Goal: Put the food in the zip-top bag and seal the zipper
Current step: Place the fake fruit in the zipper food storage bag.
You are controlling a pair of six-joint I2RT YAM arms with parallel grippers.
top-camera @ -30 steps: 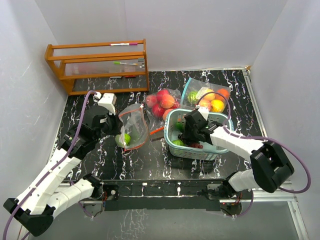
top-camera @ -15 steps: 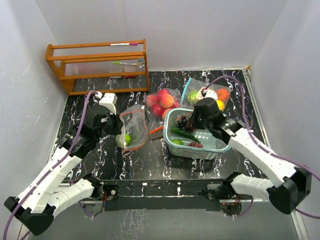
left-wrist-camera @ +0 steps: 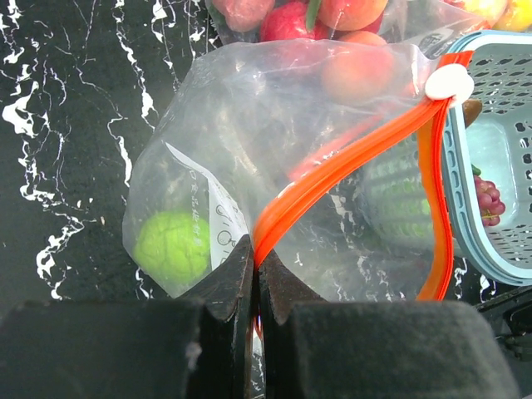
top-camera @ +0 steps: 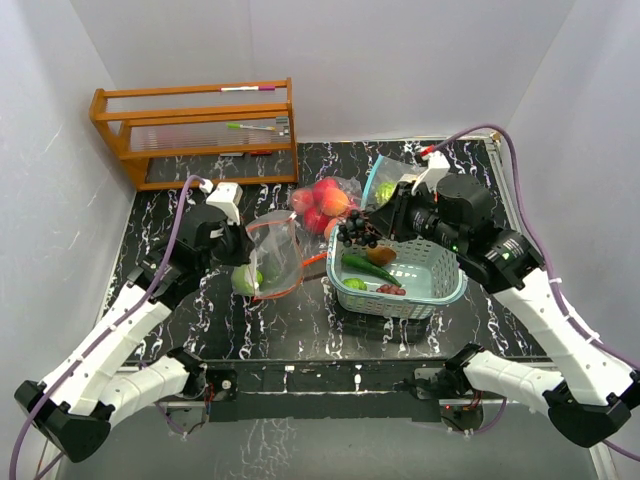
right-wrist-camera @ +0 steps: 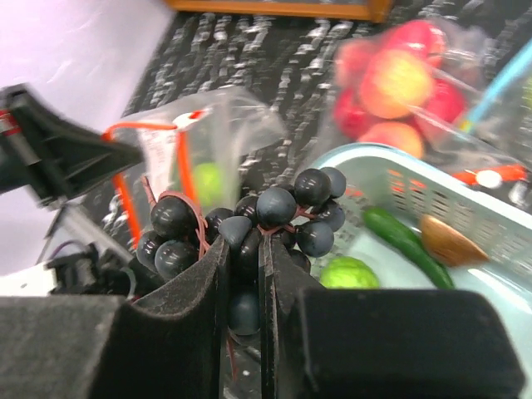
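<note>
Your left hand was pinched shut on the bag's orange zipper. That held the mouth up and toward the basket so food could drop in; one green fruit lay inside. Your right hand was clamped on the grapes, raised over the basket's left rim, near the bag, off the counter.

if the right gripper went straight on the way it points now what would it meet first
Most likely the zip-top bag pinched by the left gripper: in the right wrist view it sits straight ahead, past the black grapes the right gripper holds. Depth is unclear, so it might pass above.
</note>
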